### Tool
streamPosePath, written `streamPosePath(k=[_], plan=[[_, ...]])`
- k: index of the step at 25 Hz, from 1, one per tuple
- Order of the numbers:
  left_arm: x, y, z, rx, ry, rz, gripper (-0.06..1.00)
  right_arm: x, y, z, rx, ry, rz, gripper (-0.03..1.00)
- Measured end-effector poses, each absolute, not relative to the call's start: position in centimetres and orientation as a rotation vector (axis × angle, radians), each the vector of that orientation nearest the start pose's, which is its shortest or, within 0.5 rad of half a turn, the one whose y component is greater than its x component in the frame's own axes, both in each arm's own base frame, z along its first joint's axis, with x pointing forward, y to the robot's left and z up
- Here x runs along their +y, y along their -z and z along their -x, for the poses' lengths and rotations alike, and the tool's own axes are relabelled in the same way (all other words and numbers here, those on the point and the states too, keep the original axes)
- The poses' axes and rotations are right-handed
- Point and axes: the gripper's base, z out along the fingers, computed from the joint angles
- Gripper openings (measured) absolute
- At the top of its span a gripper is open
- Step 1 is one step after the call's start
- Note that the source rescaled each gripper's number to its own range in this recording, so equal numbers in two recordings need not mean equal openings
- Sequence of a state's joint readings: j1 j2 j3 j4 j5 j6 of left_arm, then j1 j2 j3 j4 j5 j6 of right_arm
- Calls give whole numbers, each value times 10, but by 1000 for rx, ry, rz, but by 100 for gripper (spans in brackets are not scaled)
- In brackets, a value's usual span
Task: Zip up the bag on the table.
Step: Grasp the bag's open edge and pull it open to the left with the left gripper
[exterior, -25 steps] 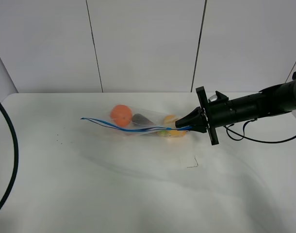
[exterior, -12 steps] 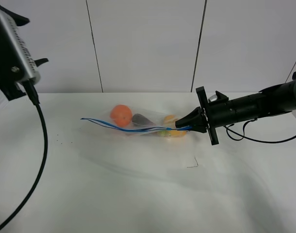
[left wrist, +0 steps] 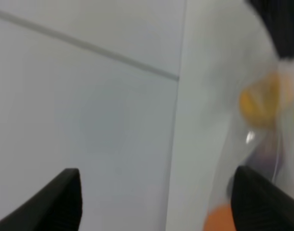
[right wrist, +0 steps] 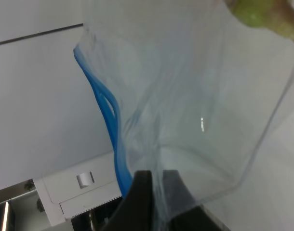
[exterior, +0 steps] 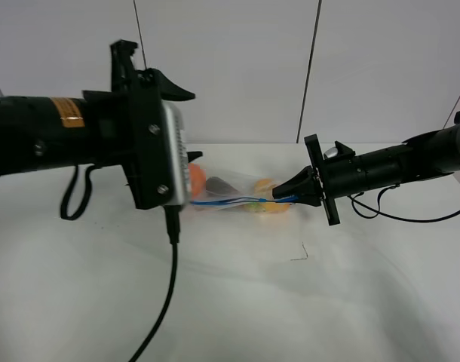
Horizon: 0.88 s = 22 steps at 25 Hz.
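Clear plastic zip-lock bag [exterior: 241,192], blue zipper strip [exterior: 224,202], fruit [exterior: 269,207] inside: on white matte surface [exterior: 237,302]. Right pincer [exterior: 281,197]: clamped on bag corner. Left pincer [left wrist: 156,195]: fingers spread, at bag's opposite end.

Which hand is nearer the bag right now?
Right. The right hand is pinched shut on the bag at one corner; the left hand is open by the opposite end, gripping nothing.
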State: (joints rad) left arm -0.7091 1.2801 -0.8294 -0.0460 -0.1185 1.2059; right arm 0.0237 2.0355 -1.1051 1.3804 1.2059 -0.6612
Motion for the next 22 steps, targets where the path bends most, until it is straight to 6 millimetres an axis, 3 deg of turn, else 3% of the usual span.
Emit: streamPosePath(k=[10, 22], plan=[[-258, -244, -226, 968, -239, -1516, 90, 92, -151, -352, 2615, -1754, -279, 0], [-278, -183, -243, 987, -228, -1489, 90, 92, -151, -352, 2615, -1754, -279, 0]])
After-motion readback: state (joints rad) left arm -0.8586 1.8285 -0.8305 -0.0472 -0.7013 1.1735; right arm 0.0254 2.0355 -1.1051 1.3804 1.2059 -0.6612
